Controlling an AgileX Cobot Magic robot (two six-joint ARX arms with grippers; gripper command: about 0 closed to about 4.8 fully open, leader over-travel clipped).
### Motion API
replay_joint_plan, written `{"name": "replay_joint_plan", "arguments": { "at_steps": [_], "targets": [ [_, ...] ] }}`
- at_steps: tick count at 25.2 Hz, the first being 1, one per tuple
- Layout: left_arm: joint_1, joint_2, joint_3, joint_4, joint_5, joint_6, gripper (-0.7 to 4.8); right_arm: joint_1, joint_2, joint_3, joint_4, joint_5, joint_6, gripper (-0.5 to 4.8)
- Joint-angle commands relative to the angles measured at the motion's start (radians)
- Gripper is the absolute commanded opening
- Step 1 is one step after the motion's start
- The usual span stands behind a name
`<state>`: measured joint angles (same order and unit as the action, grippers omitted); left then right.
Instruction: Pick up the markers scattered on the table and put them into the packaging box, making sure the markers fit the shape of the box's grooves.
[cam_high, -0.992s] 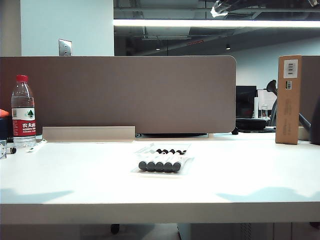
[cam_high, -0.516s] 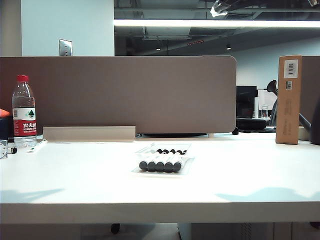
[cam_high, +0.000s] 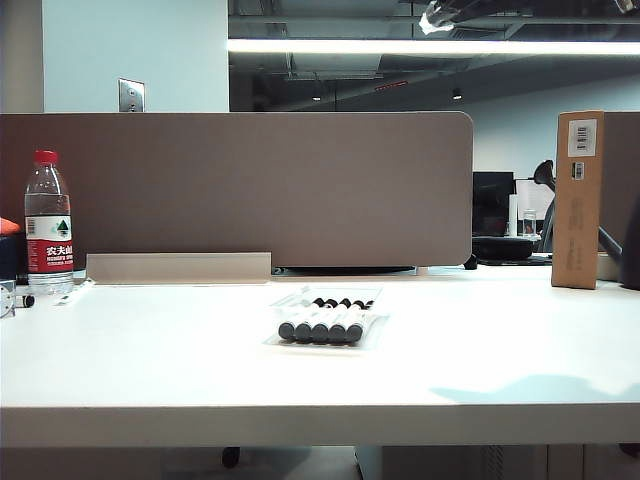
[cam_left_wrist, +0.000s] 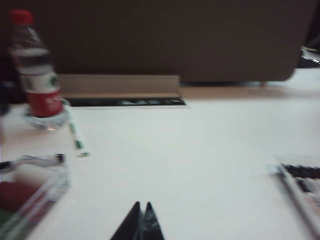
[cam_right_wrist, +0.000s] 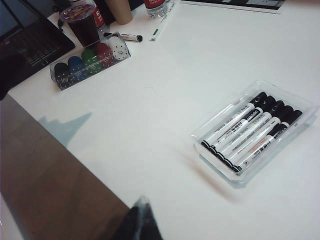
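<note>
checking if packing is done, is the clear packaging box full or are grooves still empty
Full, as far as shows: five markers lie side by side in the packaging box, caps aligned. The right wrist view shows no vacant groove, though clear plastic makes that hard to confirm.

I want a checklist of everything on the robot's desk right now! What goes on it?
Surface: white table, bare around the tray.
Job's things: five markers lie side by side in the clear packaging box; none loose nearby.
Clutter: water bottle, brown carton, clear case of coloured caps, loose pen.
Grippers: left tool almost shut, well above the table; right tool shut, empty, near the table edge.
Cables: nothing seen.
Surroundings: brown divider panel, office behind.
</note>
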<state>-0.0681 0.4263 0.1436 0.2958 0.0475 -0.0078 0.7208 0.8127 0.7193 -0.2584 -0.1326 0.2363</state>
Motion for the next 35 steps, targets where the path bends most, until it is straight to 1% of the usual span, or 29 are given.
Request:
{"name": "replay_joint_plan", "arguments": {
  "at_steps": [1, 2, 3, 4, 5, 8, 9, 13, 15, 22, 28, 32, 35],
  "targets": [
    [0.077, -0.124, -0.082, 0.009, -0.048, -0.012, -0.05, 0.0, -0.002, 0.005, 0.016, 0.001, 0.002, -0.05],
    [0.109, -0.181, -0.122, 0.009, -0.047, -0.047, -0.05, 0.0, -0.002, 0.005, 0.016, 0.0, 0.002, -0.05],
    [0.126, -0.216, -0.135, -0.021, -0.045, -0.059, -0.05, 0.0, -0.001, 0.005, 0.016, 0.0, 0.002, -0.05],
    [0.148, -0.278, -0.136, -0.114, -0.042, -0.07, -0.05, 0.0, -0.002, 0.005, 0.016, 0.0, 0.002, -0.05],
    [0.156, -0.302, -0.136, -0.15, -0.044, -0.078, -0.05, 0.0, -0.002, 0.005, 0.018, 0.001, 0.002, -0.05],
    [0.164, -0.397, -0.136, -0.286, -0.048, -0.071, -0.05, 0.0, -0.002, 0.005, 0.017, 0.0, 0.002, -0.05],
    [0.164, -0.412, -0.136, -0.295, -0.048, -0.071, -0.05, 0.0, -0.002, 0.005, 0.016, 0.001, 0.002, -0.05],
    [0.159, -0.424, -0.136, -0.253, -0.047, -0.072, -0.05, 0.0, -0.002, 0.005, 0.017, 0.0, 0.002, -0.05],
    [0.141, -0.424, -0.136, -0.226, -0.047, -0.071, -0.05, 0.0, -0.002, 0.005, 0.016, 0.001, 0.002, -0.05],
    [0.09, -0.424, -0.136, -0.227, -0.044, -0.072, -0.05, 0.0, -0.002, 0.005, 0.016, 0.001, 0.002, -0.05],
    [0.079, -0.424, -0.136, -0.228, -0.043, -0.07, -0.05, 0.0, -0.002, 0.005, 0.016, 0.001, 0.002, -0.05],
    [0.079, -0.424, -0.136, -0.227, -0.044, -0.025, -0.05, 0.0, -0.002, 0.005, 0.016, 0.001, 0.002, -0.05],
    [0.079, -0.424, -0.136, -0.227, -0.044, -0.026, -0.05, 0.0, -0.002, 0.005, 0.016, 0.001, 0.002, -0.05]
  ]
}}
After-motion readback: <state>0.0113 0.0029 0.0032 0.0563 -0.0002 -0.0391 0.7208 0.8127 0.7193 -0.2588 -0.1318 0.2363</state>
